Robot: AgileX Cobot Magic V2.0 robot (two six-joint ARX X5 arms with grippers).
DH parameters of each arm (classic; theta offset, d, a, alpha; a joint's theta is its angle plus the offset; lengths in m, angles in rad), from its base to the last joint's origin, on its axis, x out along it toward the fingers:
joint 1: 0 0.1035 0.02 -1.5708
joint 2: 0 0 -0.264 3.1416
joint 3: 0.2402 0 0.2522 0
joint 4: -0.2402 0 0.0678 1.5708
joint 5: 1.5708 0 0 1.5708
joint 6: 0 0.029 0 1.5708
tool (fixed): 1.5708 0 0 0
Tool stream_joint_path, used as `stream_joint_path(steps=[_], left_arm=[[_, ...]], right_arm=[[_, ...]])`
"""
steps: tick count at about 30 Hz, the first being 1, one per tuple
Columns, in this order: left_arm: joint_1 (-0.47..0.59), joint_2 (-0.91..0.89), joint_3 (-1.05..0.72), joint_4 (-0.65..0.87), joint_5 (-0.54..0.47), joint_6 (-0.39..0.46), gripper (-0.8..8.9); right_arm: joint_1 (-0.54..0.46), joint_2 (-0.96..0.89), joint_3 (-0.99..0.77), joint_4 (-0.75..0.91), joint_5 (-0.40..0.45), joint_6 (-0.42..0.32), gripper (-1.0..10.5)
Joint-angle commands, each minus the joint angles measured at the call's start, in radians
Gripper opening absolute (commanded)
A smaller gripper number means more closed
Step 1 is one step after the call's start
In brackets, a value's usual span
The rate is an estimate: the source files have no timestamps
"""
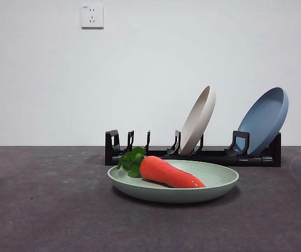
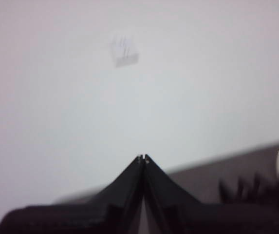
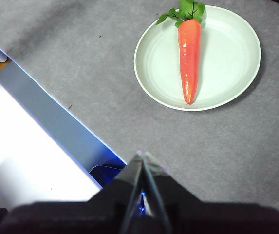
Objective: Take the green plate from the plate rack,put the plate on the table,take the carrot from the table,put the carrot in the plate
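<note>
- Your right gripper (image 3: pixel 143 155): black jaws pressed together, empty, high above the dark grey mottled table (image 3: pixel 81 73), well apart from the plate.
- Your left gripper (image 2: pixel 143 158): jaws closed, empty, facing the white wall.
- Orange-red toy carrot (image 1: pixel 168 172) lies inside the pale mint-green round plate (image 1: pixel 213 191), flat on the table.
- Long black plate rack (image 1: pixel 213 155) just behind holds a cream-beige plate (image 1: pixel 198 119) and a dusty blue plate (image 1: pixel 263 121), both tilted.

You have the carrot (image 1: pixel 170 174) lying in the green plate (image 1: pixel 218 184), which sits on the table (image 1: pixel 45 210) just before the plate rack (image 1: pixel 213 156); two other plates (image 1: pixel 198 119) stand in that rack.
</note>
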Motion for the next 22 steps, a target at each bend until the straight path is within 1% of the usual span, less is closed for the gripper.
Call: stream_joint_path(steps=[1,5,11,14,17,22], left_arm=[[0.041,-0.075,-0.128,0.002,0.003,0.006,-0.03],[0.074,-0.175,-0.272,-0.001,0.003,-0.029,-0.03],[0.081,-0.259,-0.441,0.0,0.005,-0.063,-0.03],[0.081,-0.28,-0.503,0.0,0.006,-0.081,-0.03],[0.081,-0.291,-0.549,-0.002,0.006,-0.119,-0.03],[0.081,-0.3,-0.596,-0.006,0.006,-0.159,-0.03]], right_arm=[[0.001,-0.002,-0.006,0.009,0.003,0.006,0.0],[0.001,-0.002,-0.006,0.009,0.003,0.006,0.0],[0.001,-0.002,-0.006,0.009,0.003,0.006,0.0],[0.001,-0.002,-0.006,0.009,0.003,0.006,0.0],[0.001,-0.002,-0.006,0.009,0.003,0.006,0.0],[0.001,-0.002,-0.006,0.009,0.003,0.006,0.0]])
